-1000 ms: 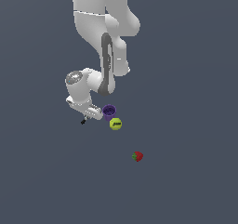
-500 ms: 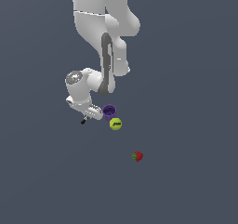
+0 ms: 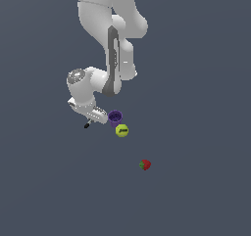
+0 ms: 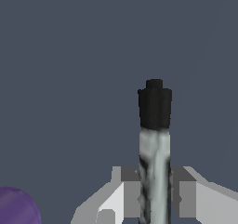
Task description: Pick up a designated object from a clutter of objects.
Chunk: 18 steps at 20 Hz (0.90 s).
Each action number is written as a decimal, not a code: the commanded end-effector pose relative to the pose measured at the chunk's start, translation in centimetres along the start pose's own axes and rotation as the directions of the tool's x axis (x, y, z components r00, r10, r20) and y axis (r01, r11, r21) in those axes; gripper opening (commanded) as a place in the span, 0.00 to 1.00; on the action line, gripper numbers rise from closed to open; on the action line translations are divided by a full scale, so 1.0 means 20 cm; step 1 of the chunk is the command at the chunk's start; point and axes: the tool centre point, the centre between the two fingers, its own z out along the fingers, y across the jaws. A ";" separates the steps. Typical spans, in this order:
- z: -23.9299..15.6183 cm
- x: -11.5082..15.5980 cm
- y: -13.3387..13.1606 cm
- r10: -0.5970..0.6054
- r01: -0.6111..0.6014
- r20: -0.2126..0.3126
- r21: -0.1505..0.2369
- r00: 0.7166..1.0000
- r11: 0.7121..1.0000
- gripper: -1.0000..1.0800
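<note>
The stick tool (image 4: 155,144) has a grey-silver shaft and a black end. In the wrist view it stands between my gripper (image 4: 155,193) fingers, which press on the shaft from both sides. In the exterior view only its black tip (image 3: 87,125) pokes out below my gripper (image 3: 93,117), low over the floor. The purple cup (image 3: 115,117) stands just to the exterior view's right of the gripper, and its rim shows in the wrist view (image 4: 16,207). The tennis ball (image 3: 122,130) lies by the cup.
A red strawberry (image 3: 144,165) lies apart, further toward the exterior view's right and front. The white arm (image 3: 115,44) rises behind the cup. The floor is a plain dark grey.
</note>
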 end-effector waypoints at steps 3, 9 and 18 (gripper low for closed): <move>-0.13 0.00 0.00 0.000 0.000 -0.001 0.001 1.000 1.000 0.00; -0.38 0.01 0.00 0.001 -0.001 0.000 0.000 1.000 1.000 0.00; -0.82 0.01 0.01 0.002 -0.002 0.000 -0.003 1.000 1.000 0.00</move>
